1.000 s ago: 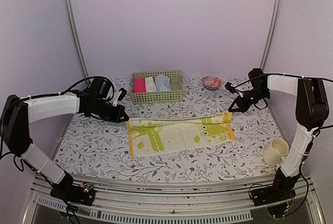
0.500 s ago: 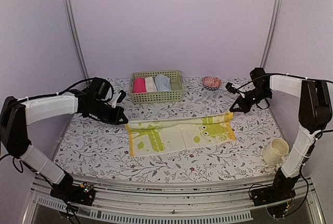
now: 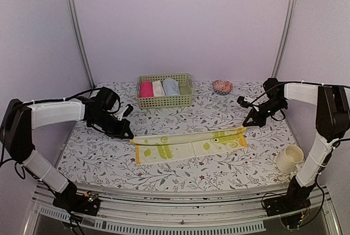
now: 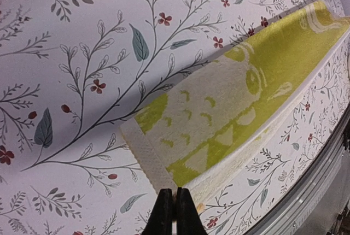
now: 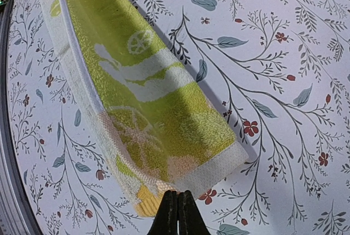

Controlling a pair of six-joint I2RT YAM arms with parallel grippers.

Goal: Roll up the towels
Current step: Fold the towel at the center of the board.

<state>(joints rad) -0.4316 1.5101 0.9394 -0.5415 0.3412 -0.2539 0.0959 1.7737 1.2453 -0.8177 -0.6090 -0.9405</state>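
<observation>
The yellow-green towel [image 3: 188, 145] with pale printed shapes lies stretched left to right on the flowered table, its far long edge lifted and folded toward the near edge. My left gripper [image 3: 130, 135] is shut on its left far corner; in the left wrist view the gripper [image 4: 175, 194] pinches the pale hem of the towel [image 4: 235, 109]. My right gripper [image 3: 246, 126] is shut on the right far corner; in the right wrist view the gripper [image 5: 177, 197] pinches the hem of the towel [image 5: 147, 109]. The light blue towel [image 3: 171, 87] sits in the basket.
A green basket [image 3: 164, 101] at the back holds a pink roll [image 3: 146, 89] and a cream-white roll [image 3: 158, 88]. A red-and-white round thing [image 3: 222, 86] sits at the back right. A cream cup [image 3: 289, 158] stands at the near right.
Both grippers have moved toward the near edge, carrying the towel's far corners with them. The towel now looks narrower, its far edge drawn over the rest.
</observation>
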